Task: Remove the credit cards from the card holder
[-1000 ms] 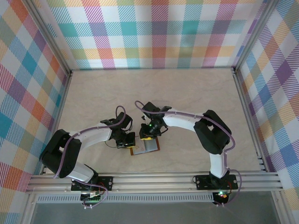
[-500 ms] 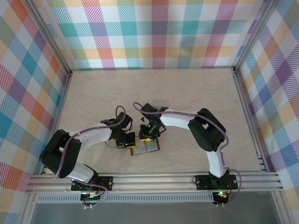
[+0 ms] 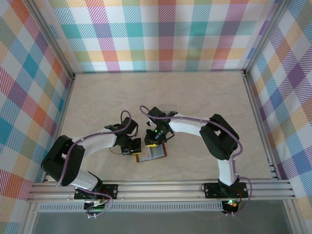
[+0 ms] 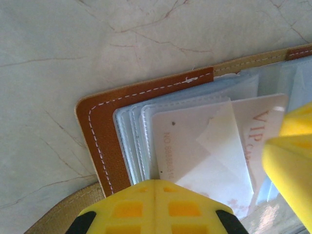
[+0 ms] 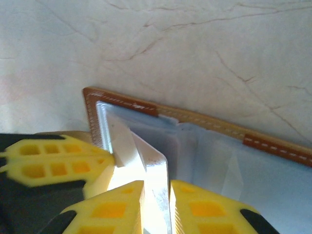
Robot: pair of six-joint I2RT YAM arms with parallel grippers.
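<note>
From above, the card holder [image 3: 156, 154] lies open on the pale table [image 3: 204, 97], near the front edge and a little left of centre. The left gripper [image 3: 132, 147] sits at its left end and the right gripper [image 3: 153, 141] over its far edge, the two close together.

In the left wrist view, the holder's brown leather corner [image 4: 95, 126] lies flat on the table, with a tan strap [image 4: 51, 217] running off beside it. Stacked clear pockets [image 4: 127, 134] fan inside the stitching. A whitish credit card [image 4: 183, 141] printed in pale red lies among them, with a clear flap across it. The left gripper [image 4: 155, 187] has its yellow fingers pressed together, only a seam between them. Its tip is over the near edge of the card, and it grips nothing I can make out. A finger [image 4: 292, 161] of the right gripper stands at the card's right end.

In the right wrist view, the right gripper [image 5: 156, 192] is still partly open, closing on a thin pale sheet [image 5: 157, 168] that stands up from the pockets. I cannot tell whether it is a card or a pocket leaf. A left gripper finger [image 5: 53, 161] lies just to the left.
</note>
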